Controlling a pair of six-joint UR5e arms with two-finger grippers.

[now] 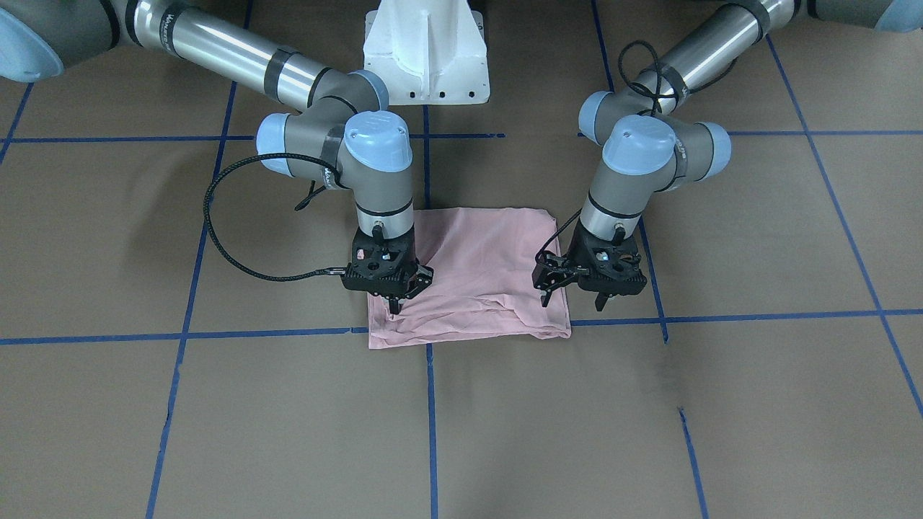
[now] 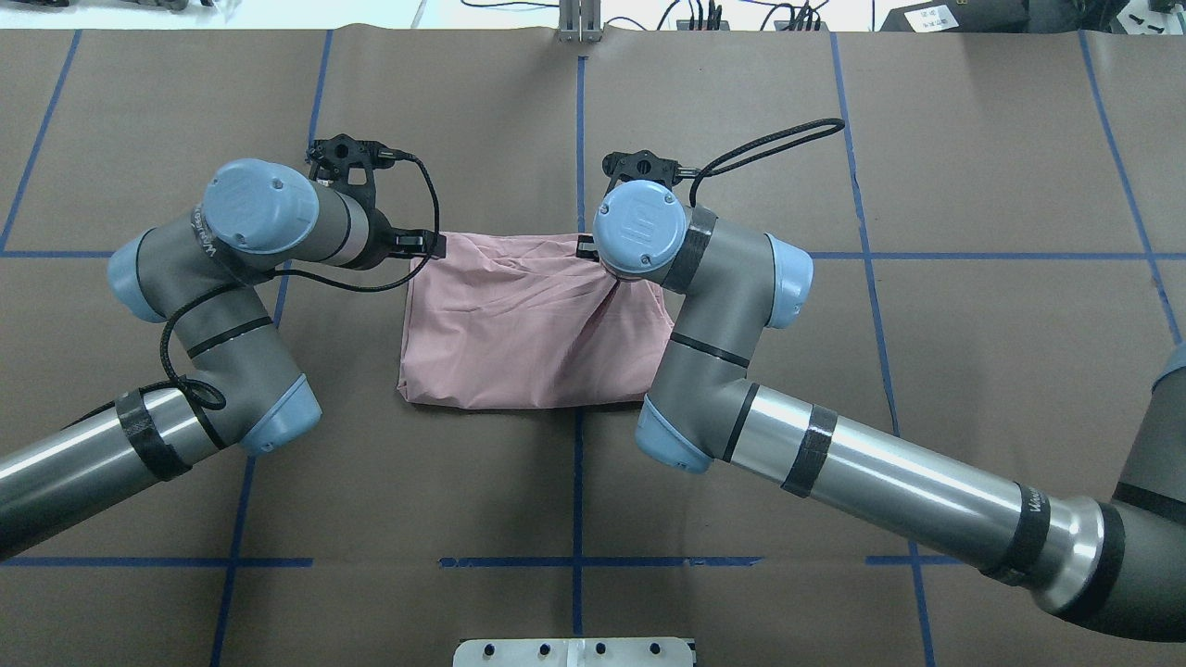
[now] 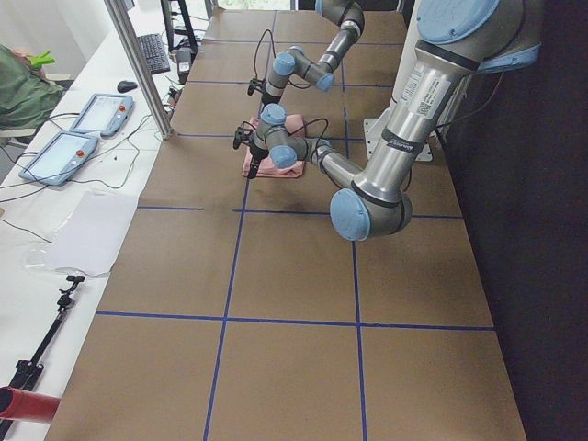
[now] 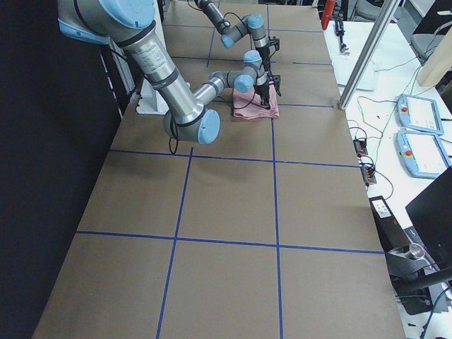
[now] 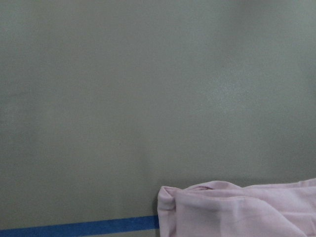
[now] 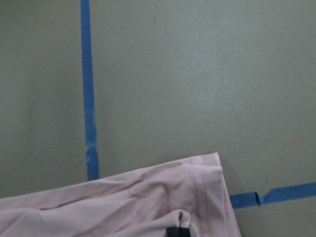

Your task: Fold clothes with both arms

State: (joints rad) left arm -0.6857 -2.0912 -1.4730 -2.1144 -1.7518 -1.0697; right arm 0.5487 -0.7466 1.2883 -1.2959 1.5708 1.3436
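The pale pink T-shirt lies folded into a rumpled rectangle at the table's middle, plain side up; no print shows. It also shows in the overhead view. My right gripper stands on the shirt's far corner and is shut on a pinch of cloth. Creases run toward it, and the right wrist view shows a black fingertip at a raised fold of the shirt. My left gripper is open, straddling the shirt's other side edge. The left wrist view shows only a shirt corner.
The table is covered in brown paper with a grid of blue tape lines. The white pedestal block stands at the robot's side of the table. Tablets and cables lie on a side bench beyond the far edge.
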